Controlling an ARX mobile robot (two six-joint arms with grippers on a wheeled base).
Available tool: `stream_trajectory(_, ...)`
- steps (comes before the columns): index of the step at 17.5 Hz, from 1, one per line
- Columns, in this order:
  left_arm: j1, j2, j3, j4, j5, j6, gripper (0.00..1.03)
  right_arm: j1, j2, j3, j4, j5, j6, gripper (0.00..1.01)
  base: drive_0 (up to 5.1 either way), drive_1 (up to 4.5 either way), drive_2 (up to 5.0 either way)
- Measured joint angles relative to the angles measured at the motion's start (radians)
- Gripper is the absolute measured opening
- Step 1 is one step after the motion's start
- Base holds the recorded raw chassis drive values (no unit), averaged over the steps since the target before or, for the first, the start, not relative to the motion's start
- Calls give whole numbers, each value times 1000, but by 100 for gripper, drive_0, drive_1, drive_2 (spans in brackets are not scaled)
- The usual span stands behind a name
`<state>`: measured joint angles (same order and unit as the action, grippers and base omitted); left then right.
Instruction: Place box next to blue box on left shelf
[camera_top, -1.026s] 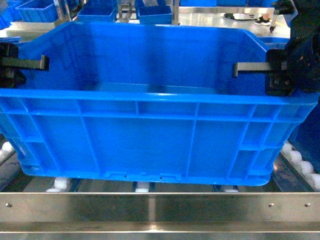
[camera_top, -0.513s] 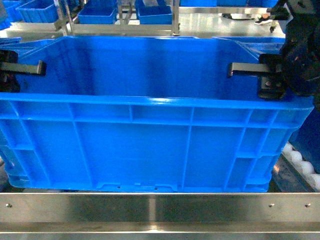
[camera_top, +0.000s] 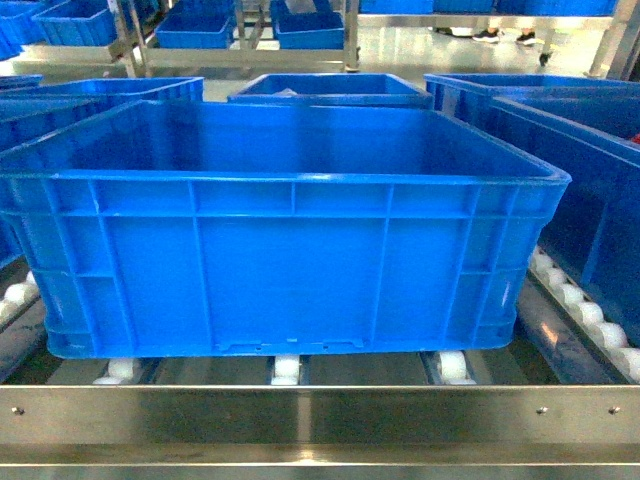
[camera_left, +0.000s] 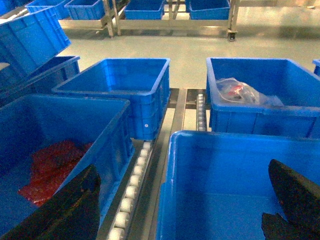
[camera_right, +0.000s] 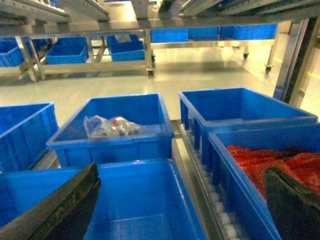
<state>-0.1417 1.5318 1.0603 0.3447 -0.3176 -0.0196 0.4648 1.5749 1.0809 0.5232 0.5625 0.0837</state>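
Note:
The box (camera_top: 290, 260), a large bright blue ribbed crate, sits empty on the white rollers (camera_top: 285, 370) of the left shelf, just behind its steel front rail (camera_top: 320, 415). Neither gripper shows in the head view. In the left wrist view my left gripper (camera_left: 182, 172) stands open above the box's left rim (camera_left: 167, 190), holding nothing. My right gripper (camera_right: 181, 172) is also open, over the box's right rim (camera_right: 187, 200). A blue box (camera_left: 50, 145) with red contents stands to the box's left, and another blue box (camera_right: 260, 165) with red contents to its right.
Further blue crates stand behind on the roller lanes; one (camera_left: 260, 95) holds a clear bag. A roller strip (camera_left: 132, 185) runs between the box and the left neighbour, another (camera_right: 220, 210) on the right. More crates sit on racks across the pale floor.
The box came down onto the rollers and now sits further back. Both grippers let go of its side rims and left the head view.

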Motion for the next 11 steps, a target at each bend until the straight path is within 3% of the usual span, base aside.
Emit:
stream_trajectory(1, 1, 5, -5, 14, 11, 3, 97, -1, 2, -9, -8, -5, -14, 97, 0, 0, 0)
stream_trajectory(2, 20, -16, -89, 179, 131, 5, 85, -24, -32, -80, 39, -105, -43, 85, 0, 0, 0)
stream_trajectory(3, 33, -80, -216, 270, 198, 5, 72, -61, -113, -210, 82, -169, -59, 73, 0, 0, 0)
stream_trajectory(5, 55, -184, -404, 376, 226, 5, 48, -156, -261, -421, 172, -230, -67, 47, 0, 0, 0)
stream_trajectory(8, 66, -240, -512, 409, 238, 5, 31, -187, -328, -536, 199, -275, -70, 30, 0, 0, 0)
stream_trajectory(11, 82, -330, -660, 447, 254, 5, 2, -246, -426, -697, 229, -342, -77, 1, 0, 0, 0)
